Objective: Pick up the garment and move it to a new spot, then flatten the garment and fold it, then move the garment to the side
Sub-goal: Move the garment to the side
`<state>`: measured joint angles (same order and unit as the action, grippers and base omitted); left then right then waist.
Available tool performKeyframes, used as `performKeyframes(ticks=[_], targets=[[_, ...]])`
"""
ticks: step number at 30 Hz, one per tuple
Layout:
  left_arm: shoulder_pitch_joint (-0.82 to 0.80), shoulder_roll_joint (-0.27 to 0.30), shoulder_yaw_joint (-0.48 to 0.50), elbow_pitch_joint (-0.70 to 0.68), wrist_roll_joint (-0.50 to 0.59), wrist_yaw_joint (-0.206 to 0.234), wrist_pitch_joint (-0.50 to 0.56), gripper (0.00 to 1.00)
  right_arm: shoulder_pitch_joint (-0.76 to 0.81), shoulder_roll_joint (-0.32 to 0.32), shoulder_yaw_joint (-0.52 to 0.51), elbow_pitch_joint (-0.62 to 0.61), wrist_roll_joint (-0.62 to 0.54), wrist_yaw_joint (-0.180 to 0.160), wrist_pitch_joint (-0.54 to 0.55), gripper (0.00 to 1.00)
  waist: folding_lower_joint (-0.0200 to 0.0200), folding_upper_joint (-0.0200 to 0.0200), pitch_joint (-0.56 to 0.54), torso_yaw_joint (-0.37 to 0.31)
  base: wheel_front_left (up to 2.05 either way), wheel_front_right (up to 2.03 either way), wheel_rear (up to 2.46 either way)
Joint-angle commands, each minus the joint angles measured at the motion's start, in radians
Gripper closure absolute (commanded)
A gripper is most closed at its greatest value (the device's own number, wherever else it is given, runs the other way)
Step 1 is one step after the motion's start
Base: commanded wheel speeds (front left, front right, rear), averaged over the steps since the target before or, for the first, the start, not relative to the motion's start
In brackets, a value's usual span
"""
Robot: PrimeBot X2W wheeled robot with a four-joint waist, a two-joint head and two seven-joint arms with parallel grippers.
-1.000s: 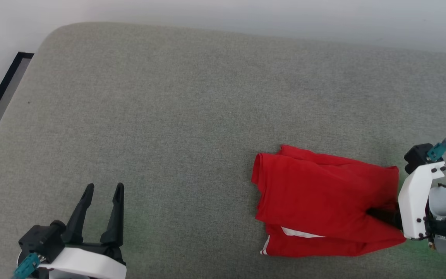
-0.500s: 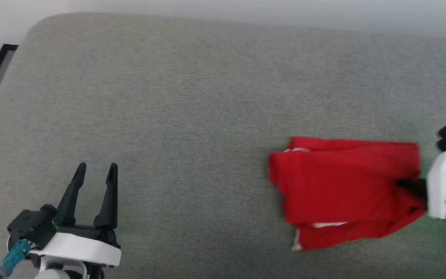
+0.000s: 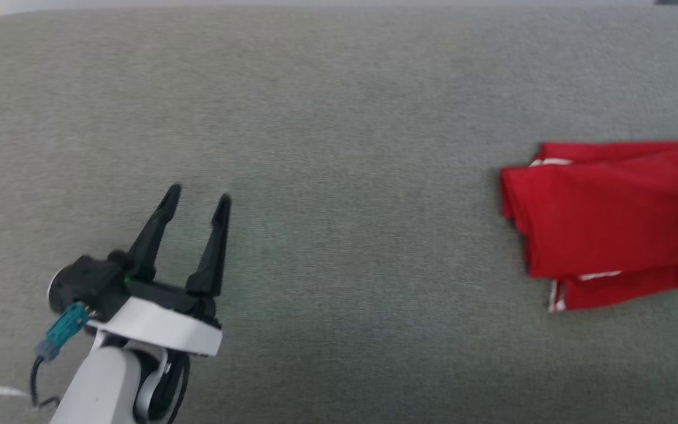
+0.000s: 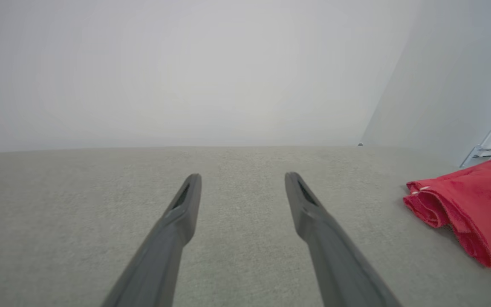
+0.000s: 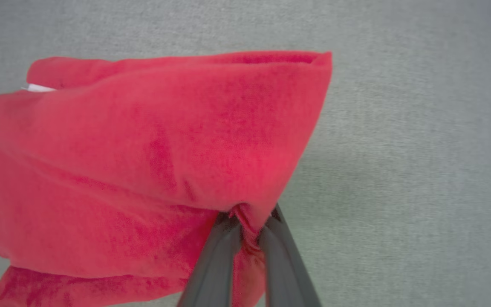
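Gripping: the right gripper is seen with its jaws clamped together on a pinched edge of the garment, and red cloth is bunched between them.
Garment: the folded red bundle is found at the right side of the grey padded surface and is cut off by the right border of the head view.
Trim: a red-and-white striped edge is shown at the near left corner of the bundle.
Left gripper: it is held over the near left part of the surface, well apart from the garment. Its jaws are spread wide and nothing is between them.
Sharpness: the head view is blurred, so fine detail of the cloth cannot be told.
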<state>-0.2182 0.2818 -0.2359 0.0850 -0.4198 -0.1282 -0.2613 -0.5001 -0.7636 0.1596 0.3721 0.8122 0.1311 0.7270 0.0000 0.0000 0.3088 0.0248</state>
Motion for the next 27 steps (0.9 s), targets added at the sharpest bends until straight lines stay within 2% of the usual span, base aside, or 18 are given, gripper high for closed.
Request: performKeyframes(ticks=[1,12,16,23,27], targets=[[-0.028,0.001,-0.015,0.003,0.003,-0.003,-0.005,0.0,-0.022,-0.009,-0.003,0.013,-0.01,-0.001,-0.016,1.0,0.0,0.0,0.023,-0.03,0.0,0.0,0.0],[-0.172,0.016,-0.134,0.021,-0.003,-0.003,-0.005,0.0,-0.164,-0.088,0.019,0.125,-0.101,-0.001,-0.162,1.0,0.0,0.0,0.096,-0.13,0.0,0.0,0.0],[-0.249,0.027,-0.218,0.034,-0.016,-0.003,-0.005,0.0,-0.252,-0.112,0.026,0.21,-0.167,-0.001,-0.248,1.0,0.0,0.0,0.136,-0.165,0.0,0.0,0.0],[-0.35,0.022,-0.346,0.048,-0.022,-0.003,-0.005,0.0,-0.351,-0.13,0.042,0.344,-0.269,-0.001,-0.362,1.0,0.0,0.0,0.191,-0.181,0.0,0.0,0.0],[-0.397,0.015,-0.395,0.06,-0.029,-0.003,-0.005,0.0,-0.399,-0.109,0.046,0.421,-0.313,-0.001,-0.418,1.0,0.0,0.0,0.216,-0.179,0.0,0.0,0.0]])
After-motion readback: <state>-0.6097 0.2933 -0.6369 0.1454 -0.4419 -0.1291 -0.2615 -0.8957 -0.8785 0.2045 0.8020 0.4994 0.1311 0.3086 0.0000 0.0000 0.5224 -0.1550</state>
